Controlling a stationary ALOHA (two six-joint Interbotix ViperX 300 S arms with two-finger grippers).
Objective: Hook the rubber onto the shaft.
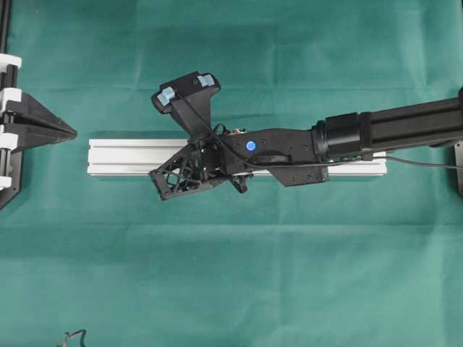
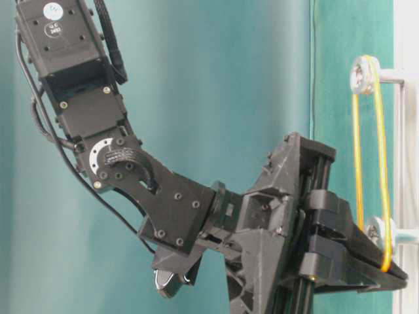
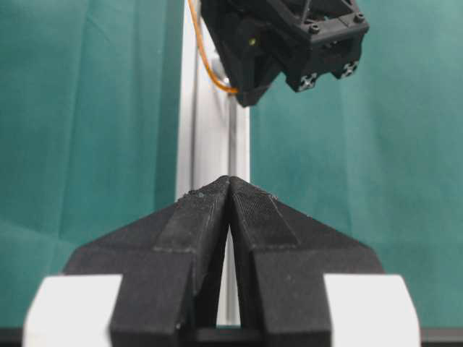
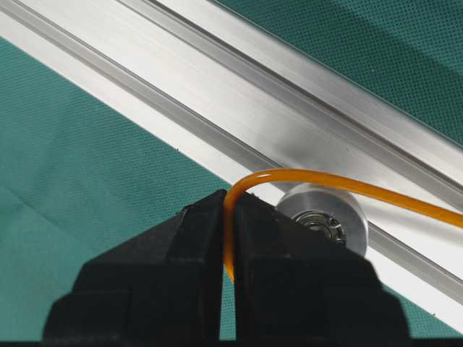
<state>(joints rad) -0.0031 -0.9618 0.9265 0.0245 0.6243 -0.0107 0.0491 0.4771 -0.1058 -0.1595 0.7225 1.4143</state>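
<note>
The rubber (image 4: 249,178) is a thin orange band, and I have it pinched between the fingertips of my right gripper (image 4: 228,210), whose two black pads are pressed together on the strand. From my fingers it arches up and runs off to the right, passing over the top of a small silver pulley (image 4: 323,213) with a bearing in its middle, which sits just beside my fingertips against the aluminium rail (image 4: 239,94). In the table-level view the band (image 2: 382,157) stands stretched as a long narrow loop between an upper pulley (image 2: 364,74) on a shaft and a lower one (image 2: 383,230), its lower end at my right fingertips (image 2: 386,267). I cannot tell whether it is seated on the lower pulley.

From above, my right arm reaches in from the right edge and lies along the rail (image 1: 137,157), which rests on green cloth (image 1: 231,275).

My left gripper (image 3: 229,189) hangs back near the rail's end, its jaws together and gripping nothing.

There are no containers in sight.
</note>
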